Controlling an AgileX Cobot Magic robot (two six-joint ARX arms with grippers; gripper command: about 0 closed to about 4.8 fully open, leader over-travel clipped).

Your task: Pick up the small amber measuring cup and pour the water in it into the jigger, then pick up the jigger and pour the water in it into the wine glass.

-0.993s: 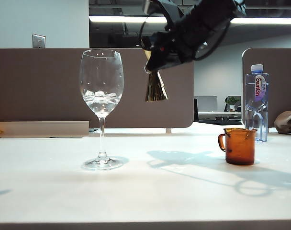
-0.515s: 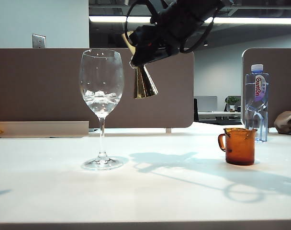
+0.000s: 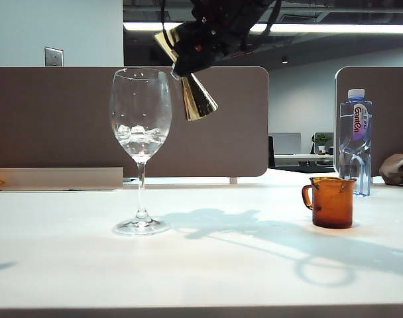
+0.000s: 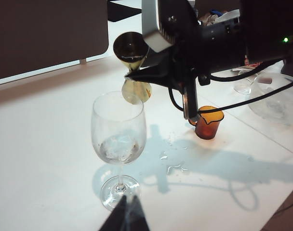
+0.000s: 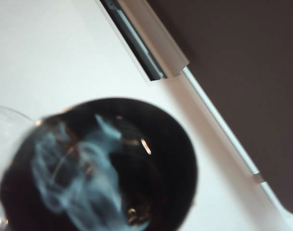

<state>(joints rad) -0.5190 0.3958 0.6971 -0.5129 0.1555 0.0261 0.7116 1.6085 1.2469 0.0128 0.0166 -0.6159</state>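
Right gripper (image 3: pixel 183 61) jaws pinch the jigger (image 3: pixel 195 96); left gripper (image 4: pixel 125 216) jaws look pressed together.
Jigger has moved closer and tipped over the glass (image 3: pixel 140 112); pouring is about to start.

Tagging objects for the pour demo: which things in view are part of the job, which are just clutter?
Job:
- jigger, tilted, held by right gripper beside the wine glass's rim
- wine glass, some water in it
- amber measuring cup, standing on the table

Clutter:
- blue-capped bottle
- left gripper, idle, well above the table
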